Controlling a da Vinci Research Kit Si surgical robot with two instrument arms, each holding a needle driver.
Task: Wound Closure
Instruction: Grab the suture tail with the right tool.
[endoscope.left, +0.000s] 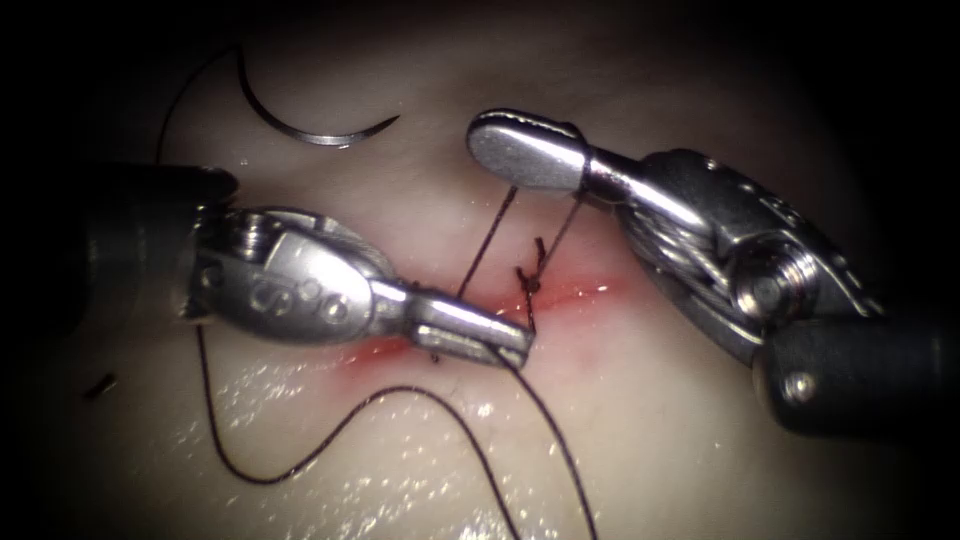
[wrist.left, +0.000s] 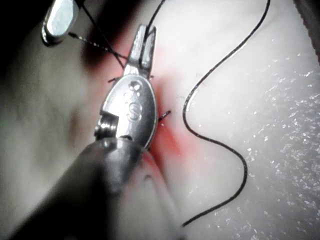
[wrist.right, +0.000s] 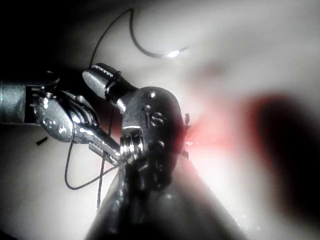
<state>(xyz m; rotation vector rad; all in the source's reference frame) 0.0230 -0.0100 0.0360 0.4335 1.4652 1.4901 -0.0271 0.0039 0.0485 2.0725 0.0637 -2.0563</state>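
Needle (endoscope.left: 315, 128) lies free on tissue (endoscope.left: 700, 430) toward far left, clear of cut (endoscope.left: 560, 292), not in tissue; neither tool holds it. Left tool (endoscope.left: 500, 340) over cut, jaws clenched on thread (endoscope.left: 560, 450). Right tool (endoscope.left: 525, 152) above cut, jaws closed, thread wrapped round them; whether they pinch it, hard to say. Needle stiff, slick: grip mid-curve. Thread limp, thin. Tissue soft, wet, red fluid (endoscope.left: 590, 290) along cut.
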